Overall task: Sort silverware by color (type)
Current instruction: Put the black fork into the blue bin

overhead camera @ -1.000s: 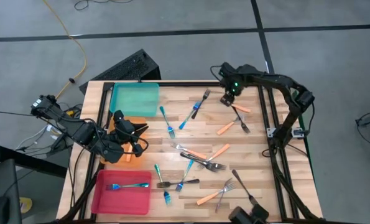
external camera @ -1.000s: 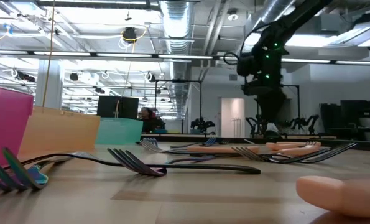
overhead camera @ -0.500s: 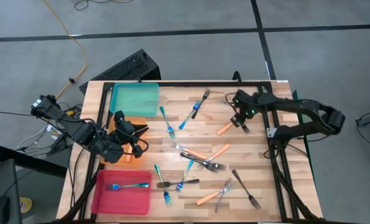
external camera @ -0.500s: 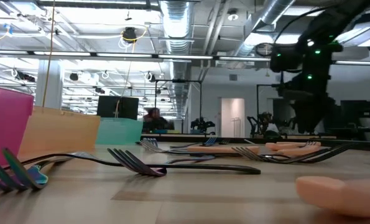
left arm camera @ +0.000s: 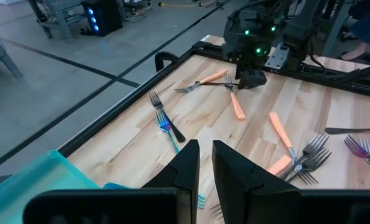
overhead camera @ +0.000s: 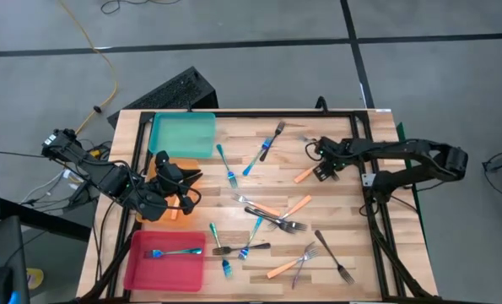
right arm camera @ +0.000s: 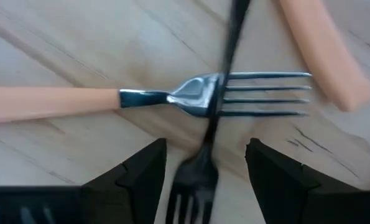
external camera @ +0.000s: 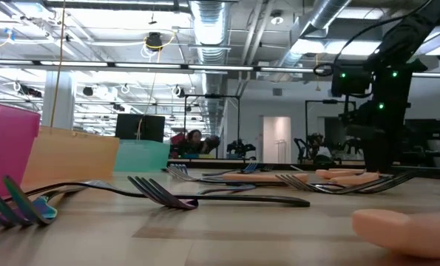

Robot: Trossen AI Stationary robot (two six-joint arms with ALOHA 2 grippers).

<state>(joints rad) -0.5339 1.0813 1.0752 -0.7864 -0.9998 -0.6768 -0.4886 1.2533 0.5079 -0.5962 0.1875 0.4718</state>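
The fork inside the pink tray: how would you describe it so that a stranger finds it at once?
Look at the wooden table from above and find the pink tray at the corner on the left arm's side. A single fork with a blue handle lies flat in it. Its neighbours lie loose on the bare wood, save for an orange-handled piece in the orange tray.

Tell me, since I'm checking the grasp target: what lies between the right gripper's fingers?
In the right wrist view, the open right gripper straddles a dark fork that crosses the tines of an orange-handled fork.
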